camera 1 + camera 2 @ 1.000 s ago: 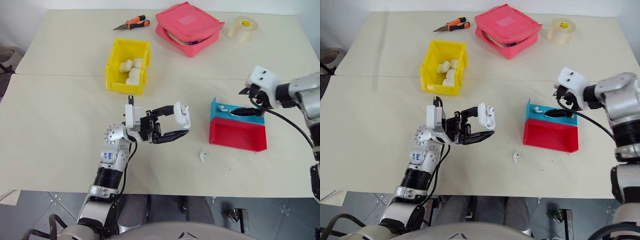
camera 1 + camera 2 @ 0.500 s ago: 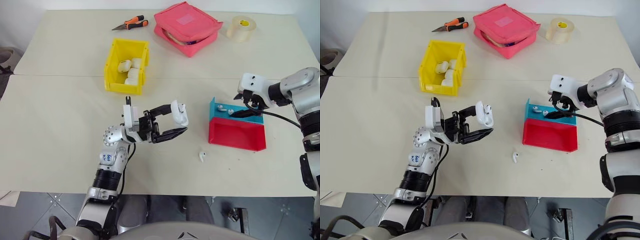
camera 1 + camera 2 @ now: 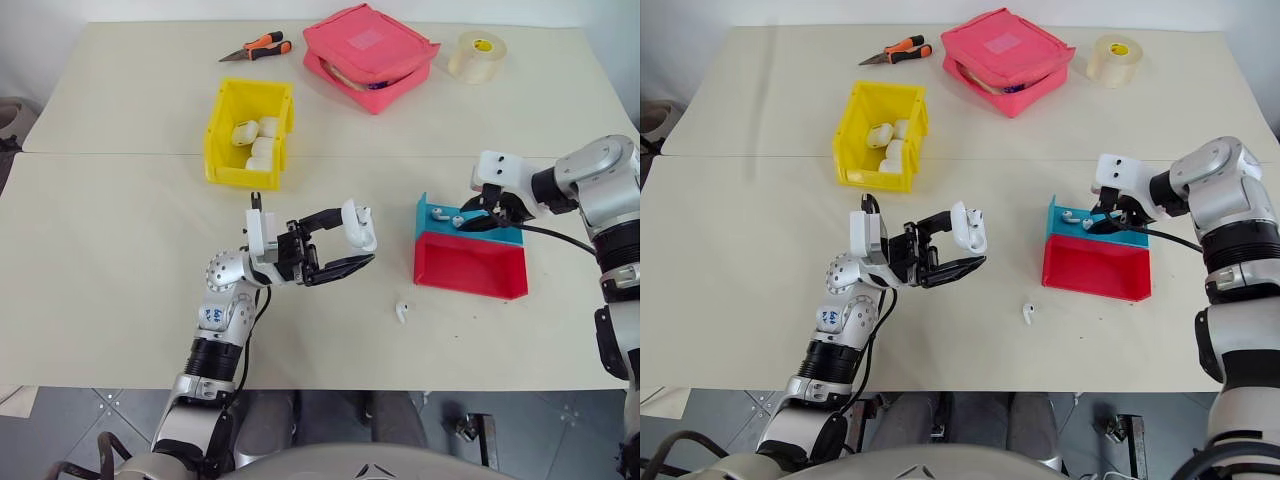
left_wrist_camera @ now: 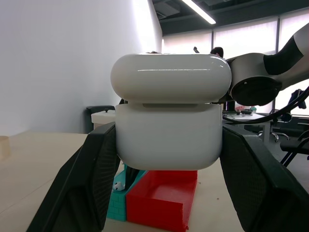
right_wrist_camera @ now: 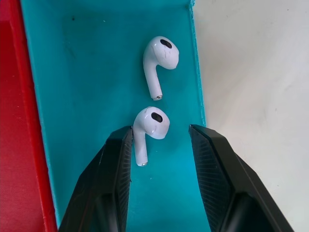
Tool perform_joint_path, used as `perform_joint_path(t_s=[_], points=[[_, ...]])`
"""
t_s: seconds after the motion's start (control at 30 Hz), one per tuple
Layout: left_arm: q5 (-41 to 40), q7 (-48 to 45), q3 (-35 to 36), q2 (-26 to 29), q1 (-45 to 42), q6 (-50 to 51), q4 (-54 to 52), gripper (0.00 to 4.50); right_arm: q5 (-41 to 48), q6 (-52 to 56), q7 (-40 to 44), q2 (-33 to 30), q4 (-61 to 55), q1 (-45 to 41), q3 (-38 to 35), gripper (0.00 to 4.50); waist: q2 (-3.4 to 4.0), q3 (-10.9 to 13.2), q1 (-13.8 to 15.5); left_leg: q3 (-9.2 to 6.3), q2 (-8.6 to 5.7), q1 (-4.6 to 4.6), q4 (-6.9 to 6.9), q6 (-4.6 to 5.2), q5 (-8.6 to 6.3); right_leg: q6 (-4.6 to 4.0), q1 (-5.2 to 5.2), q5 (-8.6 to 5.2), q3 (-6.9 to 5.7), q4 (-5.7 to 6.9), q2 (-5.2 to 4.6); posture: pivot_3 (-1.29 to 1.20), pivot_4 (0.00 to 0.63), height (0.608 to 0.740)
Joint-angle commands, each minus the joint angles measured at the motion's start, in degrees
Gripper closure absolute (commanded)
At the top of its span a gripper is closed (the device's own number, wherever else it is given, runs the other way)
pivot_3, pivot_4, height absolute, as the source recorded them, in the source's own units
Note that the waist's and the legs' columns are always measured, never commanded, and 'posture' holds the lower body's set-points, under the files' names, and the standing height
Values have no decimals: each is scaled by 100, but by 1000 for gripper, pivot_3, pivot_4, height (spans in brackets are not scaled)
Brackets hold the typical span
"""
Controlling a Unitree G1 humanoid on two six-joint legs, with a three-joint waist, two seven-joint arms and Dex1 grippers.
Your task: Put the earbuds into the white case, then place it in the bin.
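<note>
Left gripper [image 3: 352, 243]: raised above the near middle of the tabletop [image 3: 120, 260], pointing right and slightly up; clamped on the white case [image 3: 360, 225], lid seam visible in the left wrist view, case upright between the two fingers.
Right gripper [image 5: 159, 159]: reaching in from the right, angled down over the blue tray [image 5: 96, 72]; fingers partly apart, straddling one earbud [image 5: 148, 126] without visibly pinching it.
Earbuds: two lying in the blue tray, the second [image 5: 159, 59] just beyond the fingertips; a third earbud [image 3: 403, 312] loose on the tabletop, near side of the red tray [image 3: 470, 272].
Trays: red tray touching the near side of the blue one, right of centre.
Bin [image 3: 248, 135]: yellow, far left of centre, holding several white cases; well apart from both grippers.
Far edge: pliers [image 3: 258, 47] with orange handles, pink pouch [image 3: 370, 52], tape roll [image 3: 475, 55].
In the way: nothing between left gripper and bin.
</note>
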Motion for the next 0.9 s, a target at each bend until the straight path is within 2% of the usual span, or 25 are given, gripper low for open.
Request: perform_joint_path(t_s=[0.03,0.1,0.27,0.63,0.77,0.9], points=[[-73,8,-43,-5,-1,-37,-294,1700,-53,26,56,39,-82,122,-23,2578,0,0,-4,0,0,0,0,0,0,0,0,0,0,0,0,0,150,740],[-72,16,-47,-4,5,-32,-310,1700,-40,47,114,48,-123,165,-22,2578,0,0,-6,0,0,0,0,0,0,0,0,0,0,0,0,0,150,740],[-76,26,-40,20,20,-7,-344,1700,-17,87,172,68,-265,276,-76,4012,0,0,-10,1,1,4,2,-1,0,0,5,0,1,1,1,0,150,740],[-84,4,-38,37,34,45,-368,1700,35,180,12,-1,-613,451,-333,4009,0,0,-9,1,2,7,3,-2,0,0,5,0,2,5,1,0,150,740],[-104,-45,-33,33,-26,59,-306,1700,361,494,-26,-270,-1278,659,-836,4009,0,0,16,0,1,6,3,-2,0,0,4,0,2,6,0,0,150,740],[-136,-151,-55,-49,-187,67,-95,1700,1304,1124,-2,-648,-2692,1447,-1845,4009,3,2,85,-5,-3,-5,2,-2,0,0,-2,0,0,0,-3,0,150,740]])
